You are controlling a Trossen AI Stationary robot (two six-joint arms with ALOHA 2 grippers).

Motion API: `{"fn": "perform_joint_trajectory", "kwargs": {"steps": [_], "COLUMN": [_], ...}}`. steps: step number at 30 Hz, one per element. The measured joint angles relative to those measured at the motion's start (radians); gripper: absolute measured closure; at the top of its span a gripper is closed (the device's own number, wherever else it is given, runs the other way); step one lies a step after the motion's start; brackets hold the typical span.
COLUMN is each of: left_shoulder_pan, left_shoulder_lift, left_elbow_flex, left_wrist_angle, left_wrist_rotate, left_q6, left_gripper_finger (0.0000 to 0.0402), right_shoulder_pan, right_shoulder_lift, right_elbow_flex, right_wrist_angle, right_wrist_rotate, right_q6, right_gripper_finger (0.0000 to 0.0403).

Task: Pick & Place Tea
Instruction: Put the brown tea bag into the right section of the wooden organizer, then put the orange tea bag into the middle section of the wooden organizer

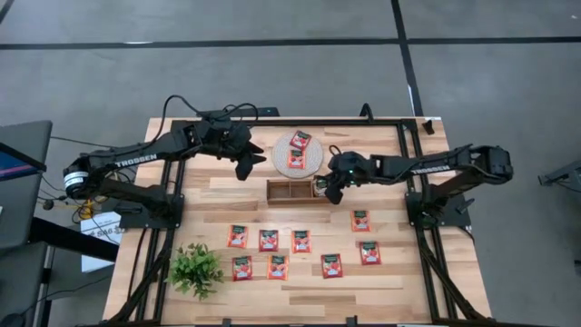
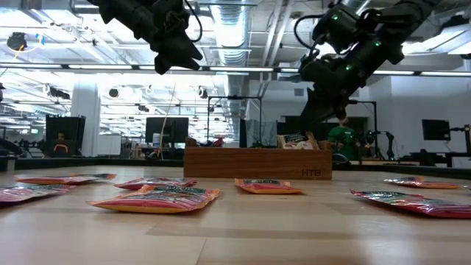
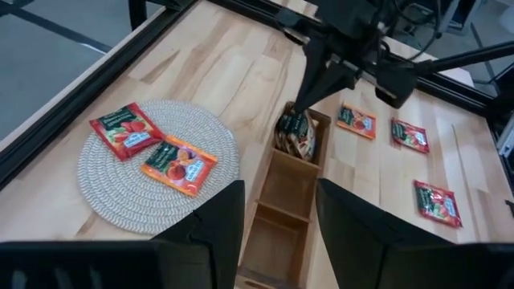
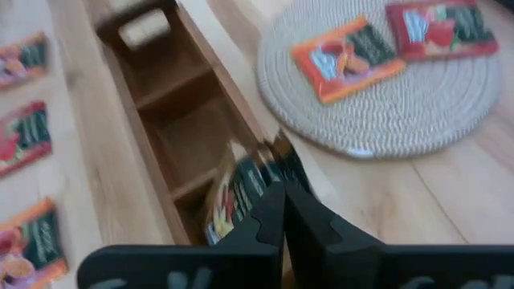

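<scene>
Flat square tea sachets point(image 1: 300, 241), glossy red-orange: eight loose on the plank table point(image 1: 381, 282), two on the round woven mat point(image 1: 298, 153), several standing in the end compartment of the wooden three-compartment tray point(image 1: 290, 190). Right gripper point(image 3: 299, 103) sits over that compartment, fingers fully closed, tips at a sachet. Left gripper point(image 1: 250, 162) hovers near the mat, partly open, empty.

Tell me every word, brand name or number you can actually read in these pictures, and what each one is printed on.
"TROSSEN": white letters on the left arm, high view.
"TROSSEN": also on the right arm, high view.
"HTB", roughly: faint letters on the front wall of the wooden tray, low view; not sure of them.
Tea sachets: print too small or blurred to read in any view.
Paper under the table's left edge: unreadable.
</scene>
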Motion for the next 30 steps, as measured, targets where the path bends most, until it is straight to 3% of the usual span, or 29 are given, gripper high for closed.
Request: {"fn": "perform_joint_trajectory", "kwargs": {"steps": [10, 21, 25, 30], "left_shoulder_pan": [0.000, 0.000, 0.000, 0.000], "left_shoulder_lift": [0.000, 0.000, 0.000, 0.000], "left_elbow_flex": [0.000, 0.000, 0.000, 0.000], "left_wrist_angle": [0.000, -0.005, -0.017, -0.052], "left_wrist_rotate": [0.000, 0.000, 0.000, -0.001], "left_q6": [0.006, 0.020, 0.020, 0.020], "left_gripper_finger": [0.0255, 0.0255, 0.0255, 0.0255], "right_shoulder_pan": [0.024, 0.055, 0.080, 0.144], "right_shoulder_lift": [0.018, -0.133, -0.245, -0.374], "right_elbow_flex": [0.049, 0.050, 0.050, 0.050], "right_wrist_angle": [-0.125, -0.155, -0.282, -0.559], "right_wrist_rotate": [0.001, 0.096, 0.077, -0.056], "right_q6": [-0.008, -0.034, -0.033, 0.044], "right_gripper_finger": [0.0402, 0.0402, 0.0402, 0.0402]}}
